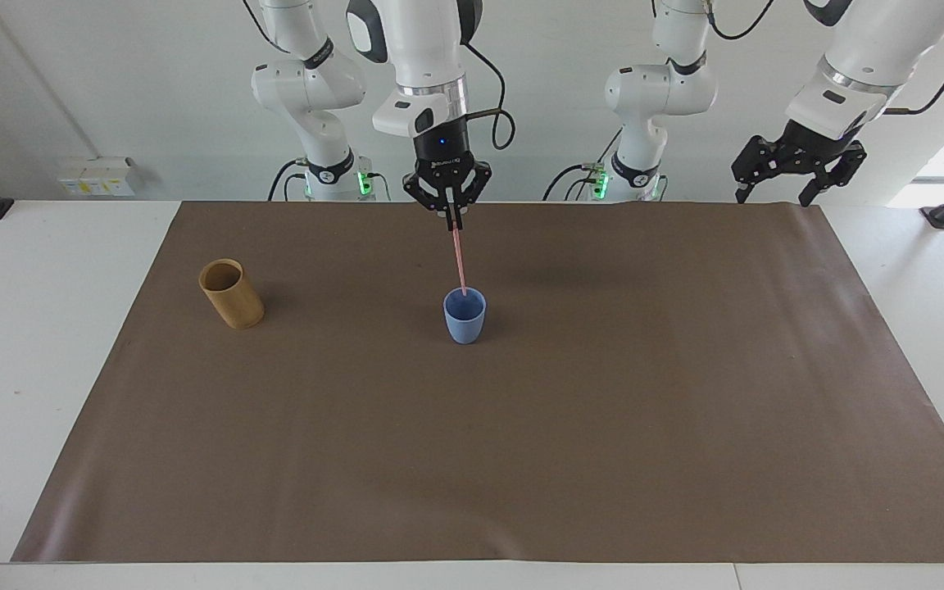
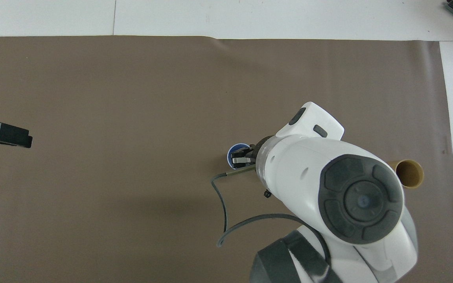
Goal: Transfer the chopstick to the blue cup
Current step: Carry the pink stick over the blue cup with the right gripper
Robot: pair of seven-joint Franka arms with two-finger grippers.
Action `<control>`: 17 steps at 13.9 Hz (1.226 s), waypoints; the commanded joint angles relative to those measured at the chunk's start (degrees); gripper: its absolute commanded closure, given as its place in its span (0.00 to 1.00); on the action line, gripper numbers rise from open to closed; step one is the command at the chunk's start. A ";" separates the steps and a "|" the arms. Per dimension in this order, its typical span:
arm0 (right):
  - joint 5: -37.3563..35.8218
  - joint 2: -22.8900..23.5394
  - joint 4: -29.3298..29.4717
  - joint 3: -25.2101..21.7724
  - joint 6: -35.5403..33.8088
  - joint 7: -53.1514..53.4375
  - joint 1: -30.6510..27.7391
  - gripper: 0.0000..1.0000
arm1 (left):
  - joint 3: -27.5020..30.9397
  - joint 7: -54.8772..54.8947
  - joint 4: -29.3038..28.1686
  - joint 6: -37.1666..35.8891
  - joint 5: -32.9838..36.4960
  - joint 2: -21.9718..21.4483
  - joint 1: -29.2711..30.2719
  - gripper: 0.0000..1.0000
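My right gripper [image 1: 453, 221] hangs over the blue cup [image 1: 465, 319], shut on the top end of a thin pale pink chopstick [image 1: 460, 258]. The chopstick points down, slightly tilted, with its lower tip at the cup's mouth. In the overhead view the right gripper [image 2: 239, 159] and its arm cover part of the blue cup [image 2: 236, 149], and the chopstick is hidden. My left gripper [image 1: 773, 195] waits open and empty, raised over the mat's edge at the left arm's end; its tip shows in the overhead view [image 2: 14, 137].
A taller tan cylindrical cup [image 1: 230, 293] stands on the brown mat [image 1: 521, 451] toward the right arm's end, beside the blue cup; it also shows in the overhead view [image 2: 409, 173]. The right arm's cable [image 2: 222, 200] loops above the mat.
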 commanded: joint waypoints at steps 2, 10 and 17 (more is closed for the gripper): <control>-2.29 -0.07 -4.40 0.34 5.63 0.98 -0.26 1.00 | -0.25 0.39 0.11 -1.17 -0.81 -0.70 0.71 0.00; -2.48 2.92 -5.47 0.25 10.22 0.37 -0.87 0.41 | -0.25 0.39 0.11 -1.17 -0.81 -0.70 0.71 0.00; -2.13 3.63 -3.63 0.25 9.70 1.07 -1.22 0.06 | -0.25 0.39 0.11 -1.08 -0.81 -0.70 0.71 0.00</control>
